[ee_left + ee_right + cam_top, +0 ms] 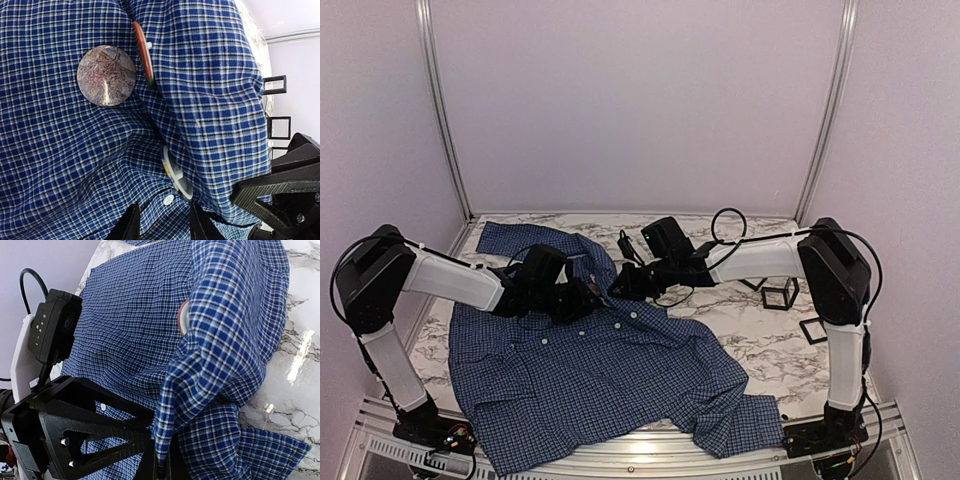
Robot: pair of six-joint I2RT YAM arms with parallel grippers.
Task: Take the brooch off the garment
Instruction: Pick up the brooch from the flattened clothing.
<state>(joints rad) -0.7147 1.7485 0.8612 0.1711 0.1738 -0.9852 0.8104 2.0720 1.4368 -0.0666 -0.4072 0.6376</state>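
The left hand [164, 212] is closest, fingers apart and empty, over the shirt [60, 165]. A brown round pin [106, 75] lies flat on it. Beside that, the brooch [144, 52] shows its orange edge under a fold. The right hand [161, 462] is pinched tight on that fold, holding it up. I think the step is reaching in: next the left hand must close on the brooch. Its clasp is in view, and a pale pin [176, 172] is half covered.
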